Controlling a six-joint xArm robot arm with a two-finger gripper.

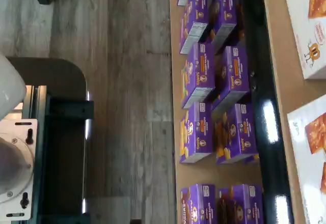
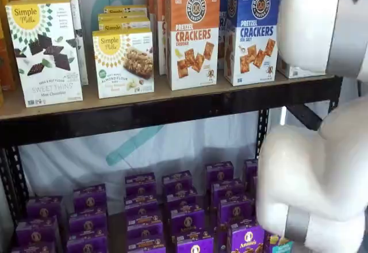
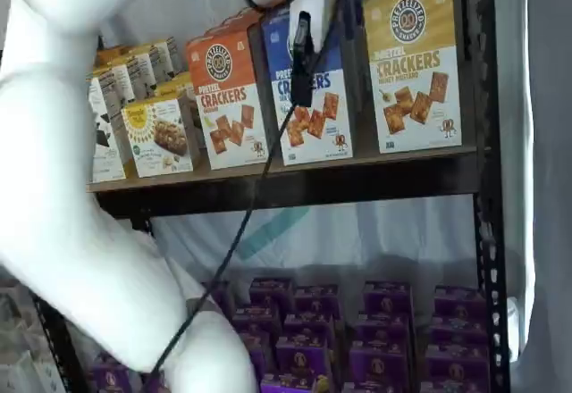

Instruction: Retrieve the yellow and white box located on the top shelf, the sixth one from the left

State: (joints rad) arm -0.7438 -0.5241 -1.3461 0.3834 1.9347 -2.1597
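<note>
The yellow and white box (image 3: 416, 67) stands at the right end of the top shelf (image 3: 295, 188), upright, with a round dark logo and pictured brown crackers. In a shelf view my white arm (image 2: 313, 167) hides nearly all of it. My gripper (image 3: 301, 71) hangs from the upper edge with a cable beside it, in front of the blue-topped carton (image 3: 317, 107) and left of the yellow box. Its black fingers show as one dark strip with no plain gap and no box in them. The wrist view shows the shelf's black rail (image 1: 262, 107) and white carton fronts (image 1: 310, 30).
An orange-topped cracker carton (image 2: 192, 34) and the blue-topped one (image 2: 253, 31) stand left of the target. Simple Mills boxes (image 2: 46, 52) fill the shelf's left. Several purple boxes (image 2: 172, 207) sit on the lower shelf. A black upright (image 3: 487, 232) borders the shelf's right end.
</note>
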